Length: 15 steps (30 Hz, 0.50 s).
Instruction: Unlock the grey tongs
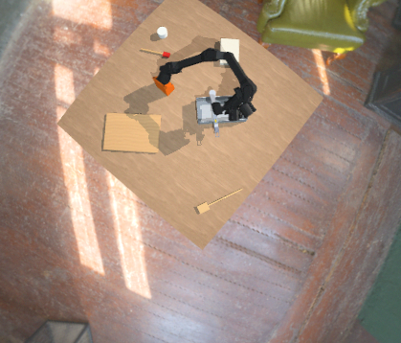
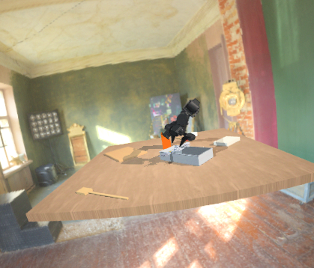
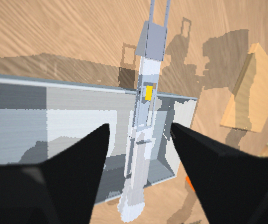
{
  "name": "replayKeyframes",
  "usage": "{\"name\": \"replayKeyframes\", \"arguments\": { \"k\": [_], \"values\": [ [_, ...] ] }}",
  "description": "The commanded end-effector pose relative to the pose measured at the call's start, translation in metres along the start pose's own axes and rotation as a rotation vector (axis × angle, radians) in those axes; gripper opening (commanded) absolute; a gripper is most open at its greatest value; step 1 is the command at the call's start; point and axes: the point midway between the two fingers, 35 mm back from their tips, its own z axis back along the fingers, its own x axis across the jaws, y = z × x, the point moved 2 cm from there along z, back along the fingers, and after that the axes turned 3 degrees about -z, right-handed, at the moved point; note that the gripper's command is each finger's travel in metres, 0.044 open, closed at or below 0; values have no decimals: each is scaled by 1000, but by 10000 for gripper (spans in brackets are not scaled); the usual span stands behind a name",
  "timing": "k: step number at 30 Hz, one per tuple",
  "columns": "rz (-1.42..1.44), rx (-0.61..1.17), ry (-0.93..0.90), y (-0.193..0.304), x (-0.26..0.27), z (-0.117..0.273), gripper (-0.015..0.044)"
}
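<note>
The grey tongs (image 1: 216, 126) (image 3: 141, 150) lie across the roasting tin (image 2: 192, 159) (image 3: 76, 100), with their rounded pale end past one long wall and the grey end with two thin loops past the other. A small yellow part (image 3: 148, 93) shows on the tongs near that wall. My gripper (image 1: 223, 114) (image 2: 177, 145) (image 3: 140, 127) is open and empty above the tin. In the wrist view, the tongs' body runs between the two fingertips. Whether the fingertips reach down beside it cannot be told. The wooden board (image 1: 127, 134) (image 2: 118, 154) (image 3: 253, 95) lies flat, bare but for shadows.
An orange wedge (image 1: 166, 87) (image 2: 165, 142) stands by the arm's base. A cream block (image 1: 231, 46) (image 2: 227, 141), a white cup (image 1: 162, 33) and a red-headed stick (image 1: 166, 55) lie farther back. A wooden paddle (image 1: 203, 208) (image 2: 85, 191) lies near the front corner.
</note>
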Motion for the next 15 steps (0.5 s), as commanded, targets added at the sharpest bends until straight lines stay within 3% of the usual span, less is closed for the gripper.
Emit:
{"name": "replayKeyframes", "arguments": {
  "k": [1,15],
  "values": [
    [-69,34,-1,9,3,1,260],
    [-69,57,13,9,-6,-5,260]
  ]
}}
